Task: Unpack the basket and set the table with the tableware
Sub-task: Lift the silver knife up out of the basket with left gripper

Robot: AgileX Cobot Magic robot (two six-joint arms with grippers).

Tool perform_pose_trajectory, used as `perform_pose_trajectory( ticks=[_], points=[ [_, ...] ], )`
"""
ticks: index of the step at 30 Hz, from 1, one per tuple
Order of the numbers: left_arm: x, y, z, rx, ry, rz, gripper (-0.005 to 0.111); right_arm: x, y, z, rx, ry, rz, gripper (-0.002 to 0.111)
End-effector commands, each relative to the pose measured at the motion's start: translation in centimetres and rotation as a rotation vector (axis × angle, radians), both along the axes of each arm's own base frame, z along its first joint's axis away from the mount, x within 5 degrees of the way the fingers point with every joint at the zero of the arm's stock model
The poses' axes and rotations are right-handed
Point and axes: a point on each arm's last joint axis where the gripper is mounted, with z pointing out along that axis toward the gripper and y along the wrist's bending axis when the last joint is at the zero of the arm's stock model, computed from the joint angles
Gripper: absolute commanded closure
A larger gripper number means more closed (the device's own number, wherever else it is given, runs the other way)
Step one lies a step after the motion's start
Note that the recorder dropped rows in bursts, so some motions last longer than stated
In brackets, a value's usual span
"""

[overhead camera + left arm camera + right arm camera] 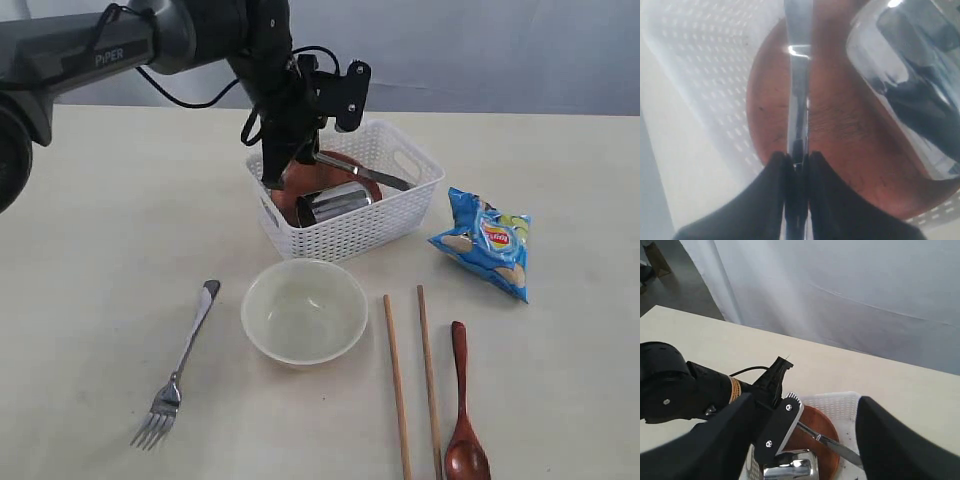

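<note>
While the bowl (304, 310) and fork (185, 365) lie near on the bench (100, 250), the left pincer (797, 157) is clamped on the knife (799, 75), farther off in the basket (350, 232). It looks stiff and slippery; hold its handle. The right pincer (807, 405) is apart.

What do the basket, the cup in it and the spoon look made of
The basket looks like matte white plastic, from its moulded lattice holes. The cup is polished metal, likely steel, with mirror reflections. The spoon seems lacquered reddish-brown wood, slightly glossy.
</note>
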Motion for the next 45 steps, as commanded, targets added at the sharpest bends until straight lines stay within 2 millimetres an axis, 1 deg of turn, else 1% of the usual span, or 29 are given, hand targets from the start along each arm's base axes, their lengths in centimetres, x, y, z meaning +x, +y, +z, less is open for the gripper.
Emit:
perform_pose_trajectory(
  ticks=[1,5,10,22,28,32,36,42,45],
  points=[
    [-0.5,-0.1,1.8,-0.024,-0.004,0.014,0.107,0.2,-0.1,-0.1,-0.002,0.0,-0.007,0.051],
    [-0.8,0.0,2.9,-0.033,-0.013,0.019,0.107,0.2,-0.1,-0.1,-0.002,0.0,-0.007,0.051],
    [-1.2,0.3,4.8,-0.052,-0.032,0.027,0.107,0.2,-0.1,-0.1,-0.002,0.0,-0.007,0.051],
    [-3.3,1.6,9.2,-0.082,0.004,0.1,0.107,0.2,-0.1,-0.1,-0.002,0.0,-0.007,0.051],
    [-4.6,2.6,11.3,-0.087,0.004,0.143,0.107,0.2,-0.1,-0.1,-0.002,0.0,-0.007,0.051],
    [-5.9,3.5,12.9,-0.109,0.006,0.182,0.107,0.2,-0.1,-0.1,-0.002,0.0,-0.007,0.051],
    [-7.6,4.6,13.7,-0.108,0.031,0.219,0.107,0.2,-0.1,-0.1,-0.002,0.0,-0.007,0.051],
    [-9.9,6.8,14.0,-0.083,0.033,0.338,0.107,0.2,-0.1,-0.1,-0.002,0.0,-0.007,0.051],
    [-11.6,8.2,14.1,0.002,0.07,0.401,0.107,0.2,-0.1,-0.1,-0.002,0.0,-0.007,0.051]
  ],
)
